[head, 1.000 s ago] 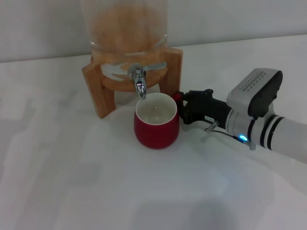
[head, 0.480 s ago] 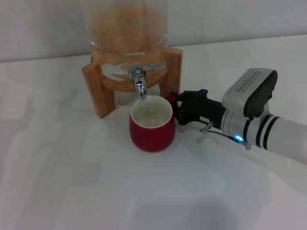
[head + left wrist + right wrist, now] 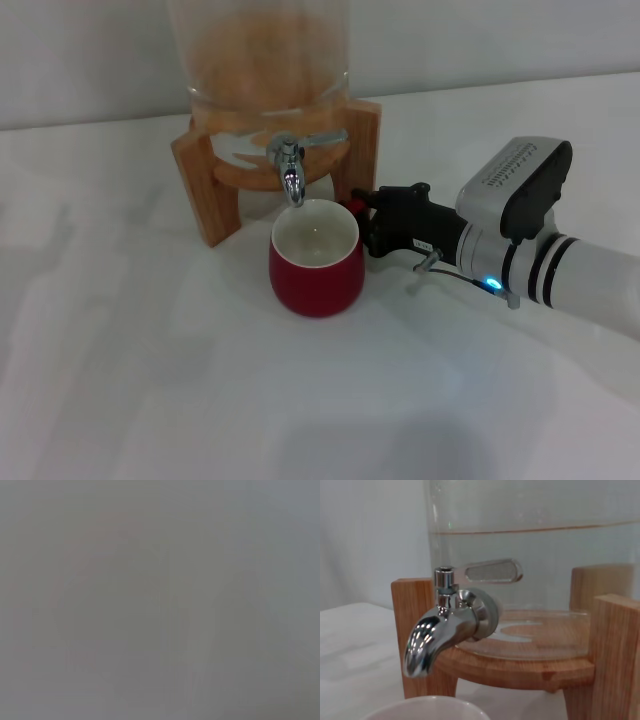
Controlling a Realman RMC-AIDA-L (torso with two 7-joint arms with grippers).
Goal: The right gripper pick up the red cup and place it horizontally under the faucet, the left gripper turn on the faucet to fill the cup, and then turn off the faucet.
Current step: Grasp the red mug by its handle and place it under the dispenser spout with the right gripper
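left wrist view is a flat grey blur, nothing readable; left hand shows in no view. top of the glass dispenser [image 3: 262, 60] is cut off in both head and right wrist views, so fill level only reads as a line across the glass in the wrist view. right wrist view shows none of its own fingers, just the white rim of the red cup [image 3: 316, 262] clipped at the frame edge.

right hand [image 3: 366, 222] comes in from the right, low over the white worktop [image 3: 150, 380], black jointed fingers pinching the cup's red loop handle; the handle is mostly hidden behind the fingers. blue light on the silver-grey arm.

red cup stands upright on the worktop, squat and rounded, dark-red outside, glossy white inside, mouth directly below the faucet [image 3: 290, 178] spout. cup contents hard to judge.

faucet is polished chrome, curved spout pointing down, flat slotted lever sticking out sideways from the stem. no stream visible at the spout. it sits in the clear glass wall above a round wooden ring on the wooden stand [image 3: 205, 190], plain blocky legs, cup just in front between them.
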